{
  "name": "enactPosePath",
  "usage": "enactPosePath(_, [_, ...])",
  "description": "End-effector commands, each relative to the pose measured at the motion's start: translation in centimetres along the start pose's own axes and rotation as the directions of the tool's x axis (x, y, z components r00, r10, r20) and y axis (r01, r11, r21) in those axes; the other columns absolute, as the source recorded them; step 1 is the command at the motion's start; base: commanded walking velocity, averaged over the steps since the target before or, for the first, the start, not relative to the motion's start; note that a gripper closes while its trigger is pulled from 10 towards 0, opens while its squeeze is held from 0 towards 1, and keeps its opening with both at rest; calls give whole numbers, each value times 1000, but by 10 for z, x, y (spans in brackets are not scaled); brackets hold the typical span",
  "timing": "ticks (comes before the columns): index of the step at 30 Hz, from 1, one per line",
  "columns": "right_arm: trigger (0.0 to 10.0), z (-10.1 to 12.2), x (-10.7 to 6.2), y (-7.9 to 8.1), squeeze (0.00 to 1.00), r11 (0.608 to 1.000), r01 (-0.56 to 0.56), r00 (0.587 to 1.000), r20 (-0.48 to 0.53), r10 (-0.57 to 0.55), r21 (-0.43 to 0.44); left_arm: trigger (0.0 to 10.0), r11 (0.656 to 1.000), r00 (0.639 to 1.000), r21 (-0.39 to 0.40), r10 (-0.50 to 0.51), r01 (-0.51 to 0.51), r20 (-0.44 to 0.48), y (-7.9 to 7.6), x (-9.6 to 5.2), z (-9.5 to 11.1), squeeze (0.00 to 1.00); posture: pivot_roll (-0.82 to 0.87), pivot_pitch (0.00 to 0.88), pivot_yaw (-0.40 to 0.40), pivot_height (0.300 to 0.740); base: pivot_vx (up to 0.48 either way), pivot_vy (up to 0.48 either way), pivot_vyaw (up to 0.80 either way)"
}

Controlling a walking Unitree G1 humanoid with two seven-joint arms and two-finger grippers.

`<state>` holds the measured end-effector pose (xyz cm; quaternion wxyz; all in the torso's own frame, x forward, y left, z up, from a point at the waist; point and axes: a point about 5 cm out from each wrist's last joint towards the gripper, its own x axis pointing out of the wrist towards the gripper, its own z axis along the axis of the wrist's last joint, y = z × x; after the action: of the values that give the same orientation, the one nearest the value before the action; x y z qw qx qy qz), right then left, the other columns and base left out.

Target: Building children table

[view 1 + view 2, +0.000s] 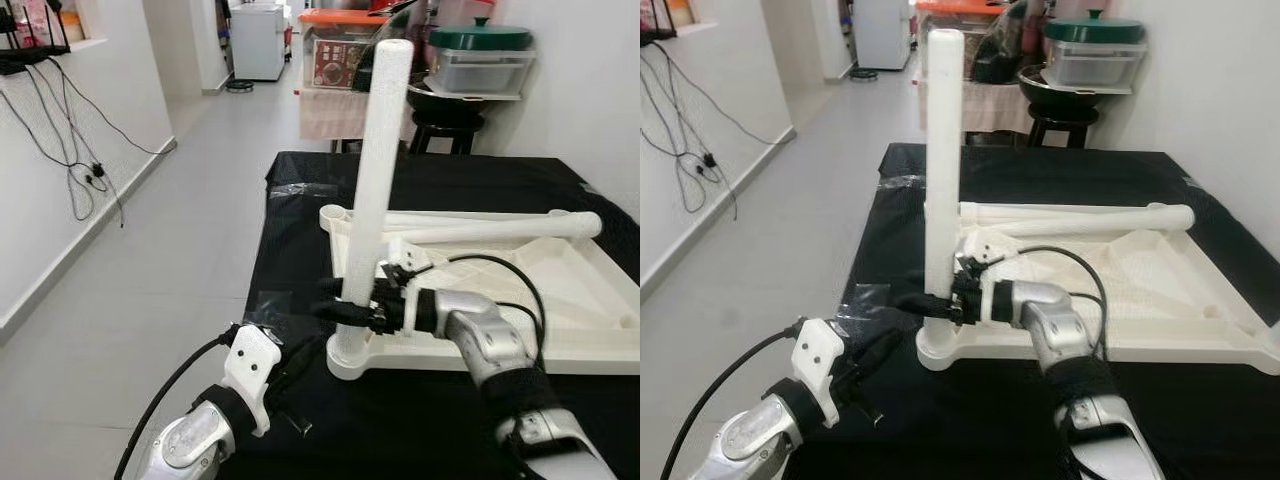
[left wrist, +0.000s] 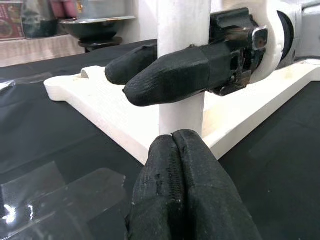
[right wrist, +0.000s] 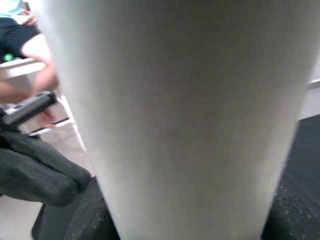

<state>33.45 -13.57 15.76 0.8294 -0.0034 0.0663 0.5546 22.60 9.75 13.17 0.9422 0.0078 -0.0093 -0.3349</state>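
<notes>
My right gripper (image 1: 350, 300) sits at centre frame in the left eye view, its two black fingers (image 2: 165, 80) clamped round a white leg (image 1: 378, 180) low on the shaft, one finger each side, touching it. The leg stands upright, w/ a slight lean toward upper right, its foot seated in the round corner socket of the white tabletop (image 1: 560, 300). In the right wrist view the leg (image 3: 175, 115) is very close & blurred.

My left gripper (image 2: 192, 190) is at lower centre of the left wrist view, fingers pressed together w/ nothing between them, tips just below the leg's base & near the tabletop's corner edge; can't tell if they touch it. In the left eye view that arm comes in at lower left, white wrist bracket & black cable showing.

The tabletop lies upside down, flat, on a black cloth (image 1: 330, 420) at centre right. A 2nd white leg (image 1: 490, 228) lies on its side across the far rim of the tabletop. A strip of clear tape (image 2: 55, 195) sticks to the cloth near my left gripper.

Beyond, at upper centre: a dark stool w/ a black bowl, & a green-lidded clear box (image 1: 480, 55) above it. Cables (image 1: 60, 140) hang down the white wall at upper left. Pale tiled floor on the left.
</notes>
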Motion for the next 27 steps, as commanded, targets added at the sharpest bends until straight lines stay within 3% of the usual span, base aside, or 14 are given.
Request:
enactPosePath(1, [0, -27, 0, -6, 0, 833, 529, 846, -27, -532, 163, 10000, 1000, 1000, -6, -2, 2, -12, 0, -3, -3, 0, 11, 0, -42, 740, 0, 0, 0])
enactPosePath(2, [0, -27, 0, -6, 0, 833, 529, 846, -27, -532, 163, 10000, 1000, 1000, -6, -2, 2, -12, 0, -3, -3, 0, 11, 0, -42, 740, 0, 0, 0])
enactPosePath(3, [0, -33, -4, -6, 0, 653, 720, 681, -59, -730, 235, 10000, 1000, 1000, -7, -2, 2, -11, 1, -4, -3, 0, 7, 0, -39, 740, 0, 0, 0])
enactPosePath(4, [0, -37, 3, 12, 0, 624, 753, 647, -63, -760, 209, 10000, 1000, 1000, -13, -3, 2, -12, 2, -4, -3, 0, 17, 0, -39, 740, 0, 0, 0])
enactPosePath(5, [0, -36, 10, 26, 0, 651, 738, 667, -48, -744, 178, 10000, 1000, 1000, -17, -3, 3, -12, 2, -3, -3, 0, 18, 0, -37, 740, 0, 0, 0])
enactPosePath(7, [0, -29, 29, 41, 0, 772, 634, 773, -29, -633, 53, 10000, 1000, 1000, -9, -7, 7, -17, 3, -3, -4, 0, 8, 0, -24, 740, 0, 0, 0])
enactPosePath(11, [0, -38, 23, 24, 0, 715, 680, 731, -74, -679, 160, 10000, 1000, 1000, -2, -16, 16, -19, 2, -2, -5, 0, 29, 0, -44, 740, 0, 0, 0])
enactPosePath(17, [0, -32, 29, 26, 0, 719, 673, 736, -64, -674, 174, 10000, 1000, 1000, 1, 10, -10, -12, 3, -1, -4, 0, 29, 0, -41, 740, 0, 0, 0])
enactPosePath(18, [10000, -30, 31, 29, 0, 707, 684, 726, -69, -685, 182, 10000, 1000, 1000, 3, 12, -12, -11, 3, -1, -4, 0, 30, 0, -41, 740, 0, 0, 0])
enactPosePath(19, [10000, -27, 32, 32, 875, 723, 665, 742, -62, -667, 185, 10000, 1000, 1000, 2, 12, -12, -11, 3, -1, -4, 0, 32, 0, -41, 740, 0, 0, 0])
enactPosePath(20, [10000, -19, 36, 35, 1000, 769, 617, 783, -37, -620, 165, 10000, 1000, 1000, 0, 9, -9, -12, 4, -1, -4, 0, 30, 0, -40, 740, 0, 0, 0])
enactPosePath(24, [10000, -14, 38, 35, 1000, 803, 581, 812, -18, -584, 136, 10000, 1000, 1000, 0, 7, -7, -12, 4, -1, -4, 0, 30, 0, -40, 740, 0, 0, 0])
enactPosePath(25, [10000, 3, 40, 34, 1000, 914, 397, 913, 61, -403, 86, 10000, 1000, 1000, -2, 5, -5, -11, 3, 0, -4, 0, 31, 0, -41, 740, 0, 0, 0])
enactPosePath(27, [10000, 9, 40, 34, 1000, 947, 317, 943, 83, -321, 53, 10000, 1000, 1000, -2, 5, -5, -11, 3, 0, -4, 0, 31, 0, -41, 740, 0, 0, 0])
